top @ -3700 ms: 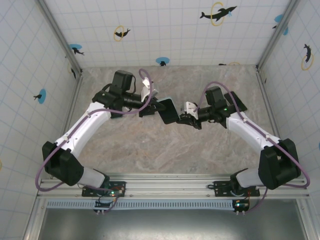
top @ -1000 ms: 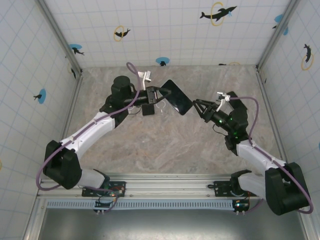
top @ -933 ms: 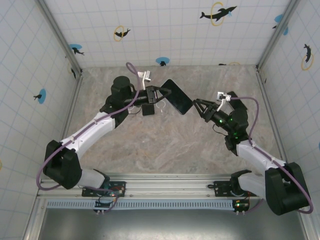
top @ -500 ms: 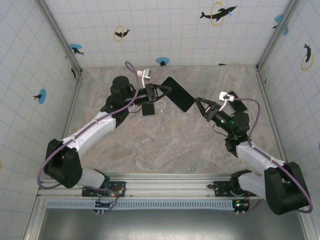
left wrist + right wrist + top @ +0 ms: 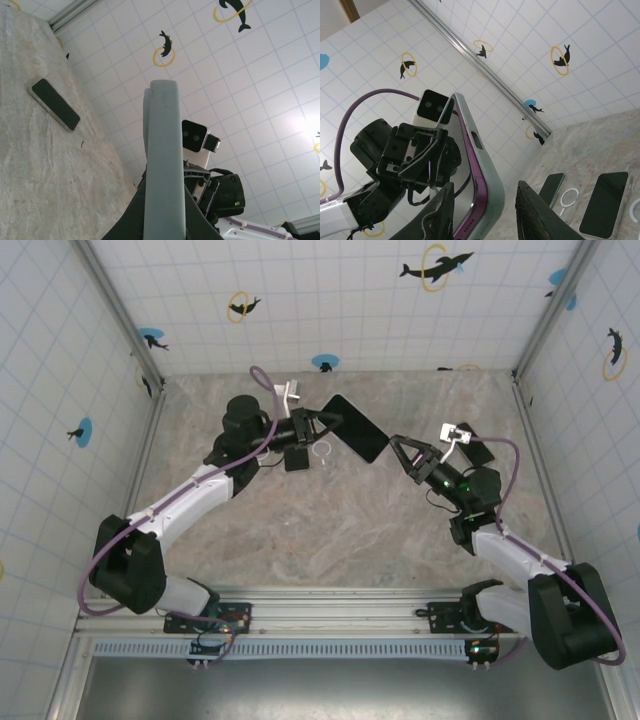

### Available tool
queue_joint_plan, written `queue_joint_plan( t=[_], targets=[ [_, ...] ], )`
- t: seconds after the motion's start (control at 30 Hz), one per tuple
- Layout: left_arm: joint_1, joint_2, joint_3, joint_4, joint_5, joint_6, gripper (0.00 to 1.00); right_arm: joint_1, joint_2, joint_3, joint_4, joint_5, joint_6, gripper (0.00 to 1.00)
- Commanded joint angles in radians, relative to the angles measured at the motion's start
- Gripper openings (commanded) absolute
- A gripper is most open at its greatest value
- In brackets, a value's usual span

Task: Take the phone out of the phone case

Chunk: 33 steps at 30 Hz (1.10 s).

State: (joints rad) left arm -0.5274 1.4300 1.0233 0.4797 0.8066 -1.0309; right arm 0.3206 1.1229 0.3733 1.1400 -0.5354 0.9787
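The left gripper [image 5: 318,424] pinches the phone [image 5: 356,428], not yet out of its case [image 5: 492,187], at the upper middle of the top view. The right gripper [image 5: 404,452] is spread beside its free end; next, I think, it should grip the case rim.

Phone [image 5: 355,428] raised, carried rearward, right end effector [image 5: 400,455] open around its free end (not clamped)

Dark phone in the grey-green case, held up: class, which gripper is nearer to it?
Left. The left gripper is shut on one end of the dark phone in the grey-green case; the right gripper is open around its other end, not clamped.
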Motion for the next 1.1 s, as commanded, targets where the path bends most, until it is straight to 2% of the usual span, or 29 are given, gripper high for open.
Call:
queue_joint_plan(
  t=[0.0,0.5,1.07],
  targets=[
    [0.003,-0.006,-0.005,0.099,0.014,-0.031,0.00,-0.001,0.002,-0.013,0.028,-0.003,-0.010,0.35],
    [0.005,-0.017,-0.022,0.103,0.012,-0.026,0.00,-0.034,-0.005,-0.028,0.042,-0.008,0.014,0.34],
    [0.006,-0.006,-0.031,0.170,0.027,-0.072,0.00,-0.008,0.043,-0.006,0.066,-0.048,0.020,0.33]
  ],
)
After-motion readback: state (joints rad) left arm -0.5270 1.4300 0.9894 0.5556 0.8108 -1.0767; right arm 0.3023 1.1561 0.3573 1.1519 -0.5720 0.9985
